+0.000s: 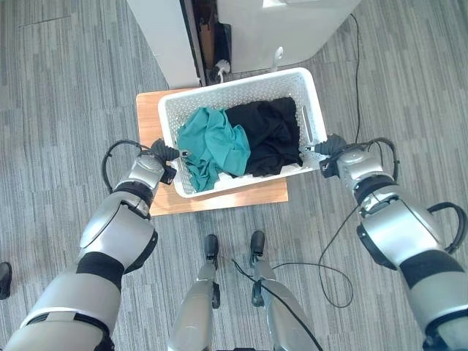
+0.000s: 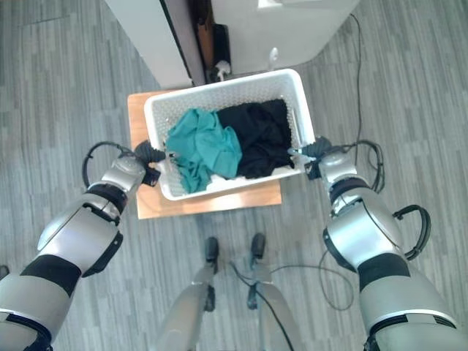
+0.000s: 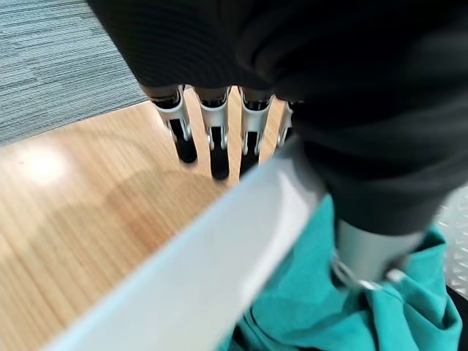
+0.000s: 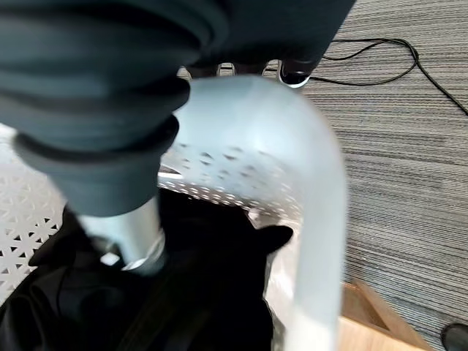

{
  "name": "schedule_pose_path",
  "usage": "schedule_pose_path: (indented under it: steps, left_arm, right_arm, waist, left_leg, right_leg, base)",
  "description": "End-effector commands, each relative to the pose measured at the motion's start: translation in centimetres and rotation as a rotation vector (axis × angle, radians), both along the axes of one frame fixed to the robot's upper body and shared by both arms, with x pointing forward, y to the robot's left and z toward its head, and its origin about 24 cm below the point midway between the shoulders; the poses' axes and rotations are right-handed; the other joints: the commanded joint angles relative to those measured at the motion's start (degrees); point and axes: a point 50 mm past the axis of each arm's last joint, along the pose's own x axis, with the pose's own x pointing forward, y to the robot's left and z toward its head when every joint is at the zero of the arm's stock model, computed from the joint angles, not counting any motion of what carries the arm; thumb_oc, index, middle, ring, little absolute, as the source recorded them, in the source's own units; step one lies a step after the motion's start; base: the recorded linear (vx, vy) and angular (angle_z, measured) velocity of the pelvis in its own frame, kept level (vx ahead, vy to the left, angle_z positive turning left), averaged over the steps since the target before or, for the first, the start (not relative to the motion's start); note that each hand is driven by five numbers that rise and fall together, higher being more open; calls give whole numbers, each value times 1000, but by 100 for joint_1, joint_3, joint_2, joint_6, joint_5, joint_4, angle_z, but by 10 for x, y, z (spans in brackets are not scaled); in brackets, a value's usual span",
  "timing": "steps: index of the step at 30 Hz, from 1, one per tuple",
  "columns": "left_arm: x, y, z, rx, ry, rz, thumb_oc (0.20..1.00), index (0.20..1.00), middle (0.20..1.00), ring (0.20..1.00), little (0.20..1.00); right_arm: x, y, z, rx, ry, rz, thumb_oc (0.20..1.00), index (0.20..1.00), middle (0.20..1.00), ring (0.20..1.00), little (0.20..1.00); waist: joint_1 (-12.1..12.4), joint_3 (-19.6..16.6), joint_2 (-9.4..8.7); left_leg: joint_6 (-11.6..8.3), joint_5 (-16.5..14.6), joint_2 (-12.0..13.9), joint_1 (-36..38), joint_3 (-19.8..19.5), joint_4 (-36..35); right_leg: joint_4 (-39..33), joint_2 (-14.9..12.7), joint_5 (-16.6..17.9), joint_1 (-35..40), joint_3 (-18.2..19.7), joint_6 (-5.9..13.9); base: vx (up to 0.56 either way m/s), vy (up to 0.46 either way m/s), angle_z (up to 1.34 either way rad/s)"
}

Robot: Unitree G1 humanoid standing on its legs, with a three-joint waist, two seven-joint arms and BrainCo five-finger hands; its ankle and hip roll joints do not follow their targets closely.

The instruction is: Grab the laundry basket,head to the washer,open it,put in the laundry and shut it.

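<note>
Left eye view: the white laundry basket (image 1: 241, 91) sits on a low wooden table (image 1: 150, 110), with a teal garment (image 1: 216, 146) and a black garment (image 1: 270, 131) inside. Behind it stands a white appliance (image 1: 164, 36), probably the washer, though its door cannot be made out. The left hand (image 1: 165, 153) is at the basket's left rim and the right hand (image 1: 327, 150) at its right rim, one on each short side.

Right eye view: the same layout. The basket's base looks to be resting on the table, so I judge the lift not yet begun.

Left wrist view: the fingers (image 3: 213, 131) reach down the outside of the rim toward the tabletop while the thumb (image 3: 365, 252) comes down inside against the teal cloth. The rim lies between them, so this hand is closing on the basket's edge.

Right wrist view: the thumb (image 4: 131, 241) drops inside beside the black garment and the fingers (image 4: 296, 73) wrap over the outer side of the curved rim, closing on it likewise.

To lift well, both hands should rise together and level, keeping the pinch firm so the rim does not slip. Raising one side first would tip the clothes toward the lower end.
</note>
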Motion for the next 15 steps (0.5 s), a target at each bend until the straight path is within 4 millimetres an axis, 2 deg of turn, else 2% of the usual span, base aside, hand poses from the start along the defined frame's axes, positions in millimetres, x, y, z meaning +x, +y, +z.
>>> schedule_pose_path:
  steps: [1, 2, 9, 15]
  left_arm:
    - [2, 15, 24, 255, 16, 6, 200, 200, 200, 200, 200]
    - [3, 10, 21, 400, 27, -56, 200, 200, 200, 200, 200]
    - [3, -1, 14, 392, 19, -66, 200, 200, 200, 200, 200]
    - [2, 3, 11, 377, 16, -58, 200, 200, 200, 200, 200]
  right_arm:
    - [5, -4, 31, -55, -42, -19, 200, 200, 200, 200, 200]
    - [3, -11, 31, -114, -43, -10, 200, 200, 200, 200, 200]
    - [5, -9, 35, -181, -55, 3, 200, 200, 200, 200, 200]
    - [4, -14, 36, -173, -59, -12, 200, 200, 200, 200, 200]
  waist:
    - [31, 123, -12]
    - [27, 143, 19]
    - [-14, 130, 37]
    - [-17, 60, 53]
  left_leg:
    - [-282, 254, 169, -92, -323, -122]
    - [-282, 231, 167, -69, -328, -122]
    - [-288, 220, 174, -82, -280, -122]
    - [-287, 203, 171, -40, -258, -122]
  right_leg:
    - [1, -208, -138, 232, 165, 519]
    - [1, -205, -140, 253, 160, 522]
    - [1, -207, -128, 217, 189, 537]
    - [1, -217, -148, 274, 183, 543]
  base:
    - [0, 0, 0]
    - [0, 0, 0]
    - [-29, 12, 0]
    - [0, 0, 0]
